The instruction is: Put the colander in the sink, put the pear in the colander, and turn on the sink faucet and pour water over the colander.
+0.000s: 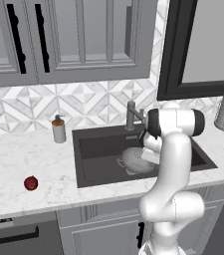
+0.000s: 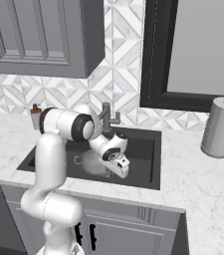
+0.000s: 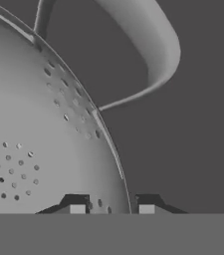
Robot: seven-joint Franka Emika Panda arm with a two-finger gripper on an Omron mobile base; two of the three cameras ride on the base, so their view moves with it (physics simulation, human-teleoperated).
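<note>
Left of the scene, on the white marble counter [image 1: 14, 164], the pear [image 1: 31, 183] is seen: small, round, dark red, lying well apart from the sink [image 1: 91, 149] and untouched. A soap pump bottle [image 1: 58, 130] stands between them, near the basin's back corner. Further right, the sink faucet [image 1: 132, 115] rises behind the dark basin, no water visible.

In the sink the colander [image 1: 133, 160] sits on the floor of the basin, silvery-grey, perforated in clusters, one loop handle [image 3: 148, 55] curving off its rim. The gripper [image 3: 108, 209] is placed at that rim, one tip inside the wall and one outside; the jaws appear slightly parted, so the rim is judged let go or nearly so, though contact cannot be ruled out.

The step in hand is judged to be the letting go of the colander. It would be done well by parting the jaws fully before lifting, then rising straight up so the bowl is not dragged or tipped.
</note>
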